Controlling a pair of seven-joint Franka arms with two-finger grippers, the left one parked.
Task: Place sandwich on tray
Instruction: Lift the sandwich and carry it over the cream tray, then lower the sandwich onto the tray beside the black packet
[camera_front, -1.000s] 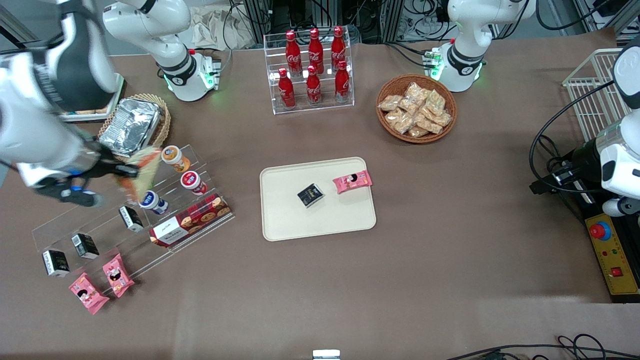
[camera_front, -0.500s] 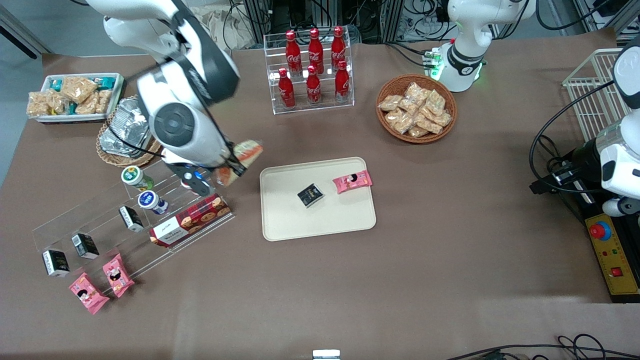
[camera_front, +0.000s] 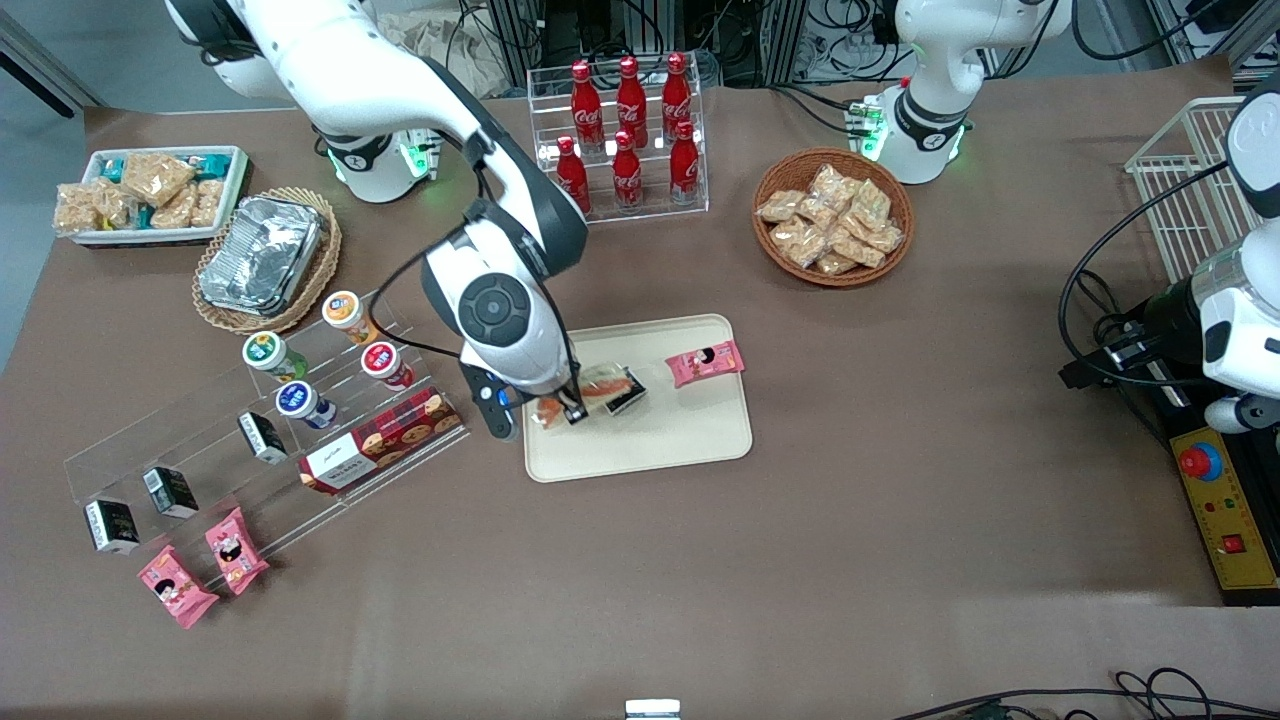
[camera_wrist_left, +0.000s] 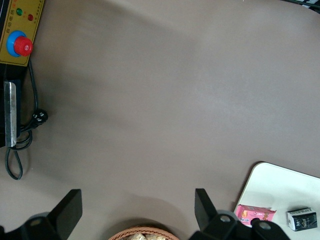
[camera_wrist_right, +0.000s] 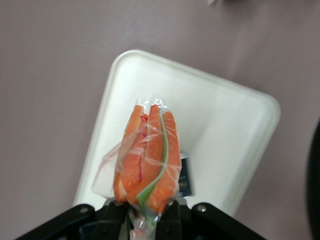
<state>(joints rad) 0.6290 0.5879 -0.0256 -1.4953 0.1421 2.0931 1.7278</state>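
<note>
Tray (camera_front: 690, 440): cream-beige, rounded corners, low rim, at frame centre on the brown tabletop (camera_front: 800, 550). Contents: 1 pink snack packet (camera_front: 705, 362) at its upper right corner; 1 small black box (camera_front: 628, 395) near its middle, partly covered by the sandwich.

Sandwich (camera_front: 600, 388): clear-wrapped wedge, orange and green layers, held in the air over the tray's working-arm end, above the black box. Wrist view shows it (camera_wrist_right: 148, 159) end-on over the tray (camera_wrist_right: 220, 120).

Gripper (camera_front: 560, 408): over the tray's edge toward the working arm, fingers pinching the sandwich's wrapped end.

Wicker basket (camera_front: 770, 190), upper right of centre: beige snack bags (camera_front: 832, 218).
Wicker basket (camera_front: 325, 262), upper left: foil container (camera_front: 262, 252).
White tray (camera_front: 235, 185), far upper left: more beige snack bags (camera_front: 150, 185).
Clear rack (camera_front: 620, 210), top centre: 6 red cola bottles (camera_front: 628, 130) in 2 rows.
Clear stepped shelf (camera_front: 200, 450), lower left: 4 small round-lidded cups (camera_front: 300, 355), 3 black boxes (camera_front: 170, 490), 1 red biscuit box (camera_front: 385, 440), 2 pink packets (camera_front: 205, 570) at its lower end.
</note>
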